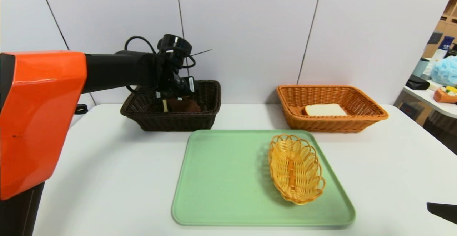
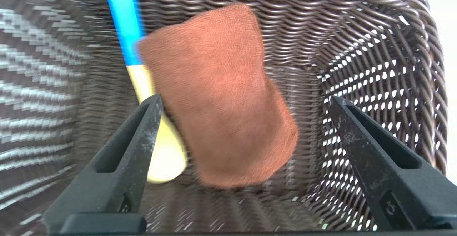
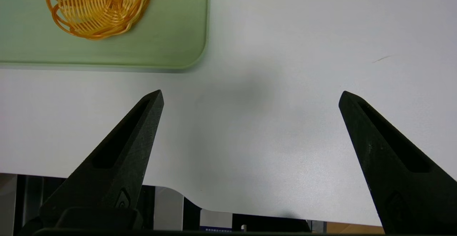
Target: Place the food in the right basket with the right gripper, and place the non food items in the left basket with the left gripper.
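- The left basket (image 1: pixel 171 116) already holds the towel (image 2: pixel 217 96) and the spoon (image 2: pixel 157 129); the right basket (image 1: pixel 332 120) holds the bread (image 1: pixel 325 110).
- My left gripper (image 2: pixel 244 102) hangs above the towel, jaws wide apart, gripping nothing.
- I should lift straight up, clear of the wicker rim.
- My right gripper (image 3: pixel 250 96) is parked, open, over the table (image 3: pixel 271 121).

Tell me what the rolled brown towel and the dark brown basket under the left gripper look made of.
The rolled brown towel looks like soft microfibre or terry cloth: matte, with a fine napped weave. The dark brown rectangular basket looks like woven wicker or plastic rattan, I cannot tell which: twisted, slightly glossy strands with open gaps.
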You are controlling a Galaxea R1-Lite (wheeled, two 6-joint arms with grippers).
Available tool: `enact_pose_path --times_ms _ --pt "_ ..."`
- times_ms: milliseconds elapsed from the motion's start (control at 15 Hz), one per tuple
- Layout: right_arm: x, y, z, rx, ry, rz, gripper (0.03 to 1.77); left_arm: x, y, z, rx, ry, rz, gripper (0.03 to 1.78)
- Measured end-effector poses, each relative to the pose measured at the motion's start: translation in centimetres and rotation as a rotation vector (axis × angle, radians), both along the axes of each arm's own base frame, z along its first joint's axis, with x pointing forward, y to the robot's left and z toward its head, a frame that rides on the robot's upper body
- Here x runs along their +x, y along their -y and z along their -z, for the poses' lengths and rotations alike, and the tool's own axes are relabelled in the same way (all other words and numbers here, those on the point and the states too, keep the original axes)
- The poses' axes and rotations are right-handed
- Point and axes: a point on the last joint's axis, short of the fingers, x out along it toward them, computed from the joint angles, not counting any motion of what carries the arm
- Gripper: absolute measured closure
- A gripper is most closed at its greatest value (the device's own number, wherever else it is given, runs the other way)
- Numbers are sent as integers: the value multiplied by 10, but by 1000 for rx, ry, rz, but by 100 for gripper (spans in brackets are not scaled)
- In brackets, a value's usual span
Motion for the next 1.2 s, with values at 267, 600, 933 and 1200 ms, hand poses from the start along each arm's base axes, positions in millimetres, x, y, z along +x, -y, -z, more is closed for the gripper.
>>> enact_pose_path --times_ms 267,600,933,1200 --pt "0 0 0 -1 -1 2 10 -7 -5 -15 107 42 -15 14" --pt "0 1 1 -1 -3 7 10 -15 -9 -33 304 87 -13 13" --pt "0 0 0 3 3 6 10 -29 -11 -51 396 121 46 12" --pt "1 0 -1 5 4 5 10 -52 -19 -56 388 102 90 12"
